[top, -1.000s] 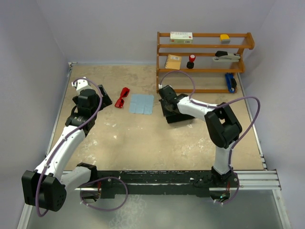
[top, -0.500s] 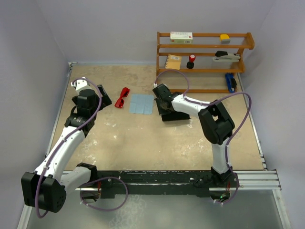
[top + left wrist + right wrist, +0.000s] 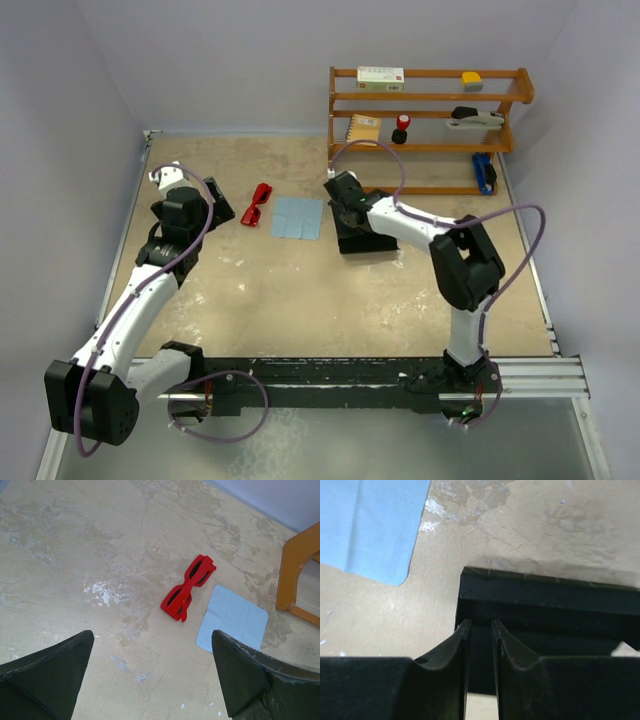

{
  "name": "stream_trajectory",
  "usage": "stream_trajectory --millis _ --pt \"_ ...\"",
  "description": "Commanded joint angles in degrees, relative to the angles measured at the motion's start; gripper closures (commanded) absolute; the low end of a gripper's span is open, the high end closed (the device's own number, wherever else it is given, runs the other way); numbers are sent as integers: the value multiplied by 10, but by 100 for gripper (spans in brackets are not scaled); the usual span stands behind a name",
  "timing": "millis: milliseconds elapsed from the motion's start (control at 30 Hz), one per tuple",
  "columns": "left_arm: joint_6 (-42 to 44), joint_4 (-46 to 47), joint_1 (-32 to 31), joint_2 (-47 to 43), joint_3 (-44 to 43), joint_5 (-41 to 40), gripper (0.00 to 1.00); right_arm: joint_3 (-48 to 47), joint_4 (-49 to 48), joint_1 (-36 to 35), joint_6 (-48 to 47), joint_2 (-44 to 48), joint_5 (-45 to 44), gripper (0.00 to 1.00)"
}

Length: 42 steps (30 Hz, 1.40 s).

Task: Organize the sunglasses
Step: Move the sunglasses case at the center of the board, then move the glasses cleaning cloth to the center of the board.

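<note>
- left hand (image 3: 152, 637) spread wide, empty; the nearer hand; sunglasses (image 3: 188, 587) at one o'clock in its wrist view, long axis one-to-seven
- right hand (image 3: 480, 625) barely parted at black case (image 3: 545, 600); grip unclear

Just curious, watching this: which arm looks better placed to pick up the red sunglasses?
Left. Its open left gripper faces the sunglasses, which lie just ahead of it. The right gripper sits at the black case, beyond the blue cloth.
</note>
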State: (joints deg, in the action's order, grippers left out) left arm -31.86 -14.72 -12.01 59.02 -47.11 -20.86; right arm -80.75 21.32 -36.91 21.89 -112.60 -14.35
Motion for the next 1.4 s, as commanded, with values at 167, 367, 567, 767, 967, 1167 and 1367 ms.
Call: stream_trajectory --millis 167,367,567,767,967,1167,1367 --pt "-2 21 4 25 -20 3 1 18 -3 -1 -10 128 -10 70" --pt "-1 18 4 34 -32 1 1 -34 -18 -19 -26 66 40 66" --pt "-2 1 9 36 -38 -11 1 -130 -13 -38 -25 -44 56 62" --pt "-2 -7 19 27 -37 -8 1 -199 3 -38 -20 -115 49 61" --pt "-2 -8 21 23 -29 -2 1 -230 11 -39 -24 -149 40 60" --pt "-1 -3 23 22 -23 1 1 -233 14 -40 -35 -167 35 57" --pt "-1 -2 25 25 -29 3 1 -204 4 -48 -38 -168 36 55"
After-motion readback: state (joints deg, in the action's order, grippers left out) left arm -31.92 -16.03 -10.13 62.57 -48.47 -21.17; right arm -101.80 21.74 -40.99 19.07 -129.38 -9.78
